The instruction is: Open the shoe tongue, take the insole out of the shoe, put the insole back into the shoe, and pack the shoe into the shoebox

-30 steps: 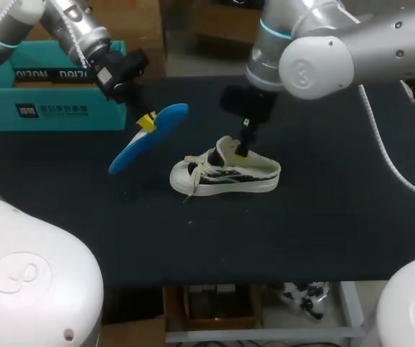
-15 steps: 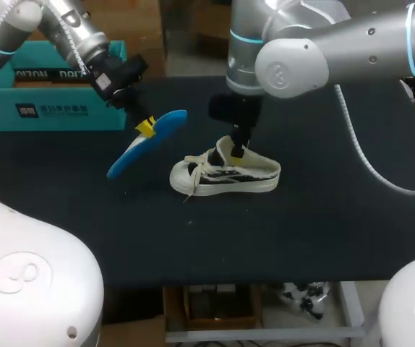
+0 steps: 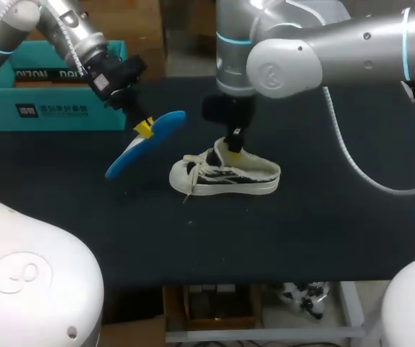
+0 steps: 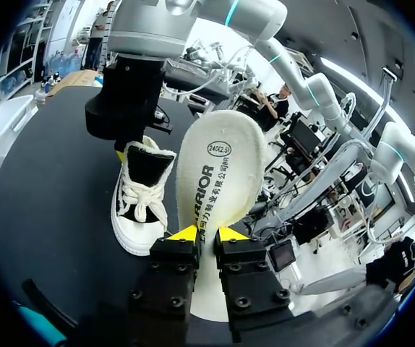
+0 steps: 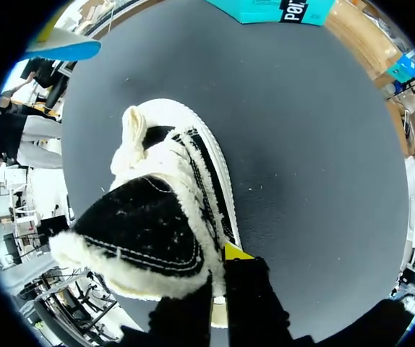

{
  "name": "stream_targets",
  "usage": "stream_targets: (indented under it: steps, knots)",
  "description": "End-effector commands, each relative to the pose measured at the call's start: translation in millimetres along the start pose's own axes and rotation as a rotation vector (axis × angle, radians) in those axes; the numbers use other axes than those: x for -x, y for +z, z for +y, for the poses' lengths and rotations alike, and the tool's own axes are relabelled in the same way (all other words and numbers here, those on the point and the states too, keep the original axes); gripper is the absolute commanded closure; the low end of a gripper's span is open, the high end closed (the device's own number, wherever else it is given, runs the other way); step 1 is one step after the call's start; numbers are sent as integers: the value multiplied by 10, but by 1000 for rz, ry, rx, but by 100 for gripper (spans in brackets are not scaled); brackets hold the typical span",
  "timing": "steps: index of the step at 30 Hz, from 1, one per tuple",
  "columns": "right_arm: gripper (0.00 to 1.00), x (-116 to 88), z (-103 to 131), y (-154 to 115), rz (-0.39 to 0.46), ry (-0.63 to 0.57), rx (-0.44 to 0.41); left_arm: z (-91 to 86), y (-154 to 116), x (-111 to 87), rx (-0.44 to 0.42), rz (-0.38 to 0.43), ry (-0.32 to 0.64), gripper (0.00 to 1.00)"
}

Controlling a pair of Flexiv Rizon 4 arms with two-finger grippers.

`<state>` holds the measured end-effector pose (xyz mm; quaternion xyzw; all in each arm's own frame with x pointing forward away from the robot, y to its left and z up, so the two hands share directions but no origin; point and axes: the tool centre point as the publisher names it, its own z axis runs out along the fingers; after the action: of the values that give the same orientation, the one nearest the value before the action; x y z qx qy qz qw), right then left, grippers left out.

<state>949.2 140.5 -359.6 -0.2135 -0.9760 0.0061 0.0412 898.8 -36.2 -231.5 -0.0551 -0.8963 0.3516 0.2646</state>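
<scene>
A cream and black shoe [image 3: 225,173] stands on the black table [image 3: 323,217], toe to the left. Its tongue [image 3: 224,150] stands upright, and my right gripper [image 3: 233,142] is shut on its edge from above. In the right wrist view the fleece-trimmed black tongue [image 5: 139,224] is pinched between the dark fingers of that gripper [image 5: 218,278]. My left gripper [image 3: 144,129] holds the blue insole [image 3: 146,144] tilted in the air, left of the shoe. The left wrist view shows the insole's cream top face between the yellow tips of the left gripper [image 4: 206,233], with the shoe [image 4: 139,195] beyond.
The teal shoebox [image 3: 48,87] stands at the table's back left corner, behind my left arm. Dark tabletop stretches in front of the shoe and to its right.
My right gripper has shut on the tongue and its arm has shifted left. The left gripper with the insole has drifted slightly left.
</scene>
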Motion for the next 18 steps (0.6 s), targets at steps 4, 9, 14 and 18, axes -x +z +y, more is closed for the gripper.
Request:
stream_targets:
  steps: [4,9,14,18]
  knots:
    - [100,-89,-157,-93,8,89,81,-155,-28,19,-3,63,61,100]
    - [100,-172,-249,-146,35,199,148,-363,-29,-22,-8,140,136,100]
    - [100,-302,-324,-216,60,344,217,-570,-3,-52,2,209,199,100]
    - [100,-399,-363,-246,71,466,283,-692,5,-43,8,252,237,100]
